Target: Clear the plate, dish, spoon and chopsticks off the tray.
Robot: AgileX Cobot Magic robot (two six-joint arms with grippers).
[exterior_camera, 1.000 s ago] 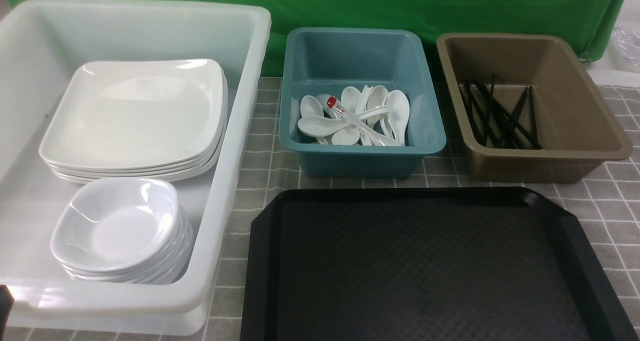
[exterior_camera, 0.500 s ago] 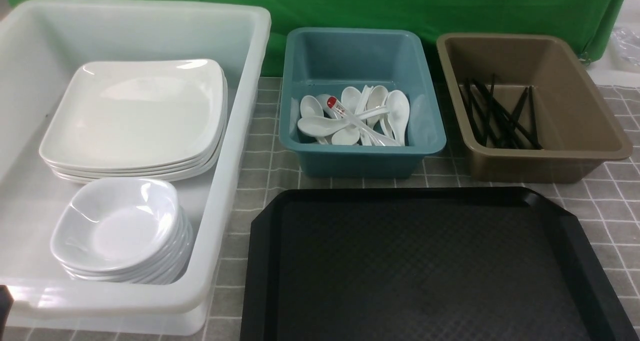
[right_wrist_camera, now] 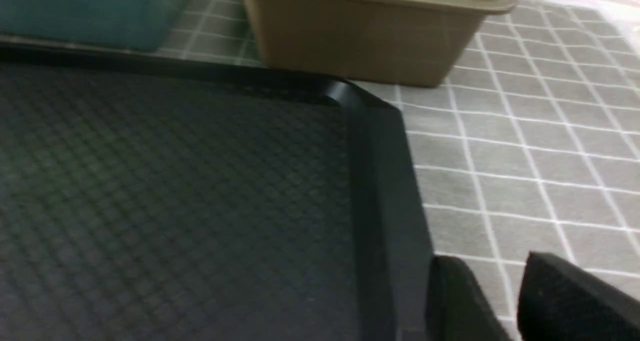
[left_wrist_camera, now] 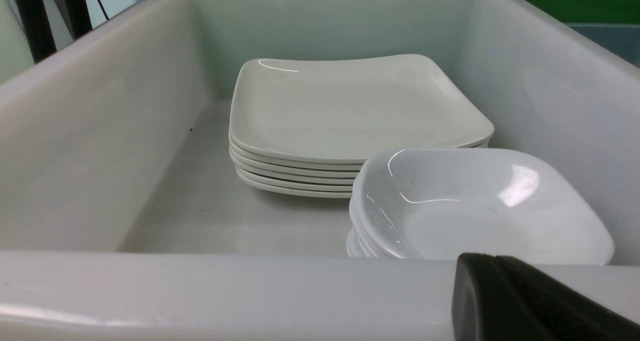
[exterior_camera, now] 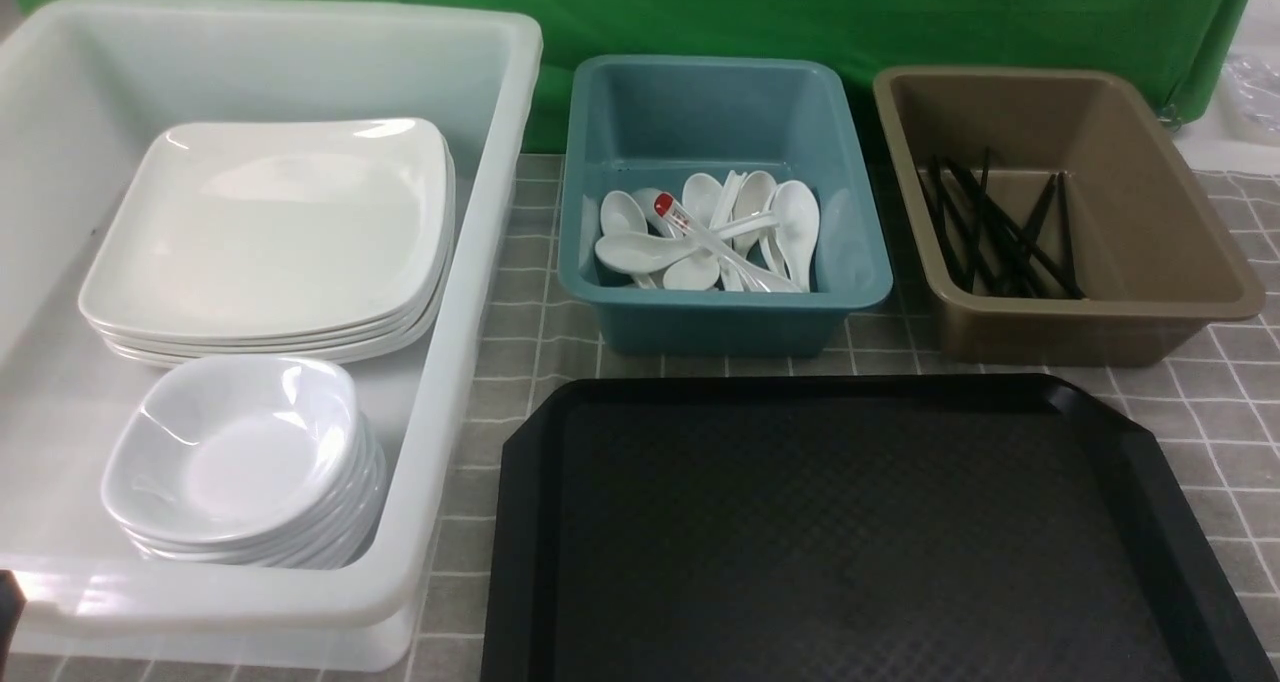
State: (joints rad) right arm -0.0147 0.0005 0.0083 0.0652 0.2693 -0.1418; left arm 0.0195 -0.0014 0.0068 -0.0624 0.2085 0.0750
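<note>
Spoon (exterior_camera: 722, 243) slanting, red tip (exterior_camera: 664, 204) far left

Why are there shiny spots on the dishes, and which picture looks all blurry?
Front view: overhead light seems to glare off the top plate and bowl. Left wrist view: a bright patch shines inside the bowl. Right wrist view: blurriest, with the brown tub looking soft.

Bright green cloth (exterior_camera: 700, 12) along the far side, slightly wrinkled, hanging right behind the containers. Gray bench (exterior_camera: 1200, 362) covering with thin white grid lines, a bit wavy in places. Pale surface at far right, past the cloth edge, with crumpled clear plastic (exterior_camera: 1255, 87) on top. Beyond the cloth in left wrist view: pale bluish backdrop, black upright poles (left_wrist_camera: 35, 21), thin dark cable (left_wrist_camera: 99, 1). Overhead-type light, soft, with glossy white reflections.
</note>
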